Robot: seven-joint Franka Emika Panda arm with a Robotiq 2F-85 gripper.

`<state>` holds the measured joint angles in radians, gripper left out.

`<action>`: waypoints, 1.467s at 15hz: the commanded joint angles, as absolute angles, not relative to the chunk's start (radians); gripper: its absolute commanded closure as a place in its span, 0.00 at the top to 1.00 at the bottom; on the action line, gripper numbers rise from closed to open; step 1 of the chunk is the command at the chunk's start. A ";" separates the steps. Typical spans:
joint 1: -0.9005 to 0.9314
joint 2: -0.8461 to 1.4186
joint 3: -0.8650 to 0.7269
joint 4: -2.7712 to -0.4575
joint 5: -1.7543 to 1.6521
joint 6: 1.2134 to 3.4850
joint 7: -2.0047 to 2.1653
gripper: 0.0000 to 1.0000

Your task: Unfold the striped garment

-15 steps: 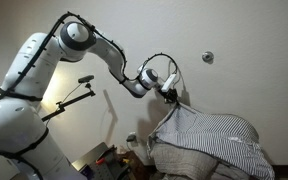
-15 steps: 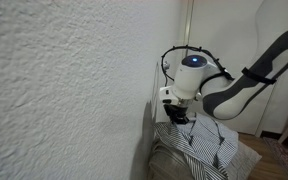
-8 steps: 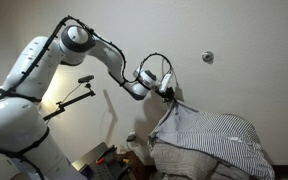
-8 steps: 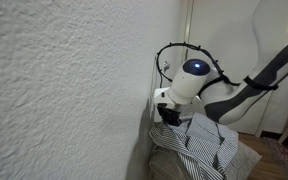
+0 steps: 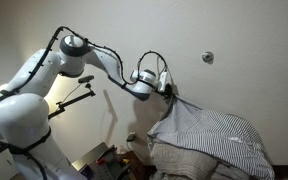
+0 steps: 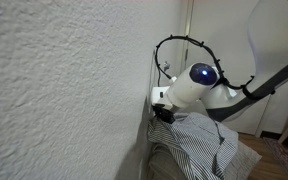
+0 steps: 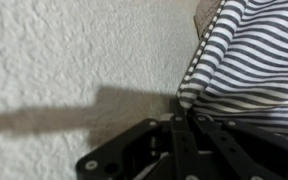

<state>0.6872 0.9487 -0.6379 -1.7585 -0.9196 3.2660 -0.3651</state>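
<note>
While your end effector (image 5: 170, 92) was clamped fully shut on a corner of the striped garment (image 5: 216, 134), you held that corner high, just beside the textured wall (image 7: 74, 50). The wrist view showed the fingers pressed together with a striped hem caught between them, so the grip was on an edge, not on a bunch of cloth. From there the fabric sloped down and lay draped over the plain beige mound (image 5: 174, 160). Holding it by a corner probably made sense: the cloth's own weight could pull the layers apart as it rose. Judging by the bunched folds low on the heap, the unfolding looked only partly done. You had little room on the wall side, and so thin a pinch could have slipped under a hard pull.
</note>
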 commanded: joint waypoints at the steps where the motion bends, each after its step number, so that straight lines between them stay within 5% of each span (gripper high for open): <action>1: 0.786 1.022 -0.747 -1.729 -0.894 3.340 -0.298 0.03; 3: 0.788 1.023 -0.743 -1.747 -0.887 3.326 -0.288 0.11; 4: 0.775 1.010 -0.723 -1.759 -0.886 3.293 -0.288 0.02; 5: 0.765 1.004 -0.711 -1.767 -0.882 3.290 -0.290 0.05; 6: 0.741 0.980 -0.679 -1.784 -0.880 3.268 -0.300 0.29; 8: 0.722 0.968 -0.667 -1.794 -0.873 3.277 -0.304 0.36; 16: 0.795 0.828 -0.795 -1.950 -0.876 3.339 -0.271 0.97; 22: 0.862 0.670 -0.926 -2.133 -0.867 3.262 -0.262 1.00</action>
